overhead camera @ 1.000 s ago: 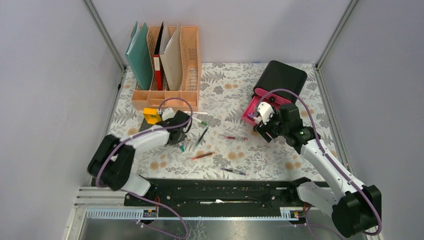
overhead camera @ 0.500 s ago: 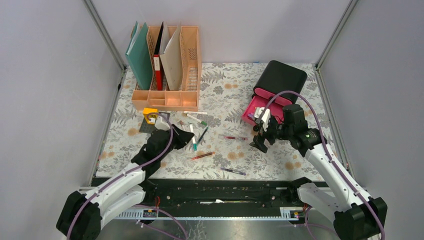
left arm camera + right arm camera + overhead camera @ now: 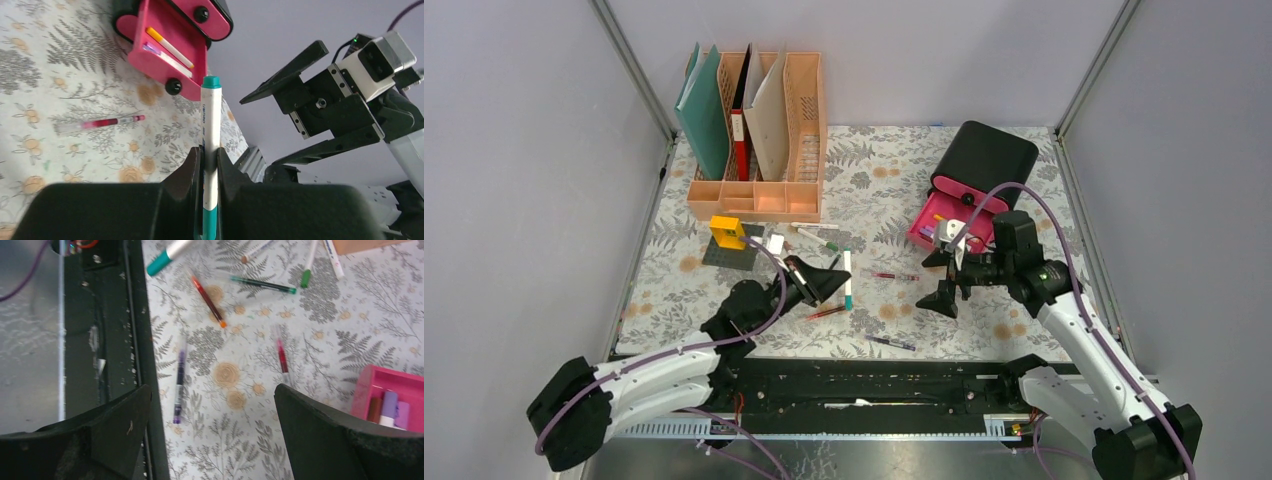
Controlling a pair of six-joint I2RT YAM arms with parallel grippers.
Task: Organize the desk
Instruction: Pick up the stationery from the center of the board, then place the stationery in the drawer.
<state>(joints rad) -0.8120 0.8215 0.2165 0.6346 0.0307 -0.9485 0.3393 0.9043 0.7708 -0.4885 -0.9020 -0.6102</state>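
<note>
The desk (image 3: 874, 190) wears a white cloth with fern leaves and tan flowers. My left gripper (image 3: 829, 280) hovers over its middle, shut on a white marker with a teal cap (image 3: 848, 278). In the left wrist view the marker (image 3: 210, 125) stands up between the jaws of that gripper (image 3: 208, 160). My right gripper (image 3: 944, 278) hangs wide open and holds nothing, just in front of the pink drawer (image 3: 949, 215). In the right wrist view this gripper (image 3: 212, 389) looks down on loose pens: purple (image 3: 179, 380), red (image 3: 282, 356), orange (image 3: 207, 295) and green (image 3: 262, 284).
A peach file rack (image 3: 759, 110) with folders stands at the back left. The black box (image 3: 986, 152) with its pink drawer pulled out holds a few pens. A yellow item (image 3: 727, 231) sits on a dark pad. More pens (image 3: 819, 238) lie near the rack. The black rail (image 3: 864, 385) borders the near edge.
The left arm swung from beside the yellow item to the middle, lifting the teal marker. The right gripper opened wide and drew back from the drawer.
</note>
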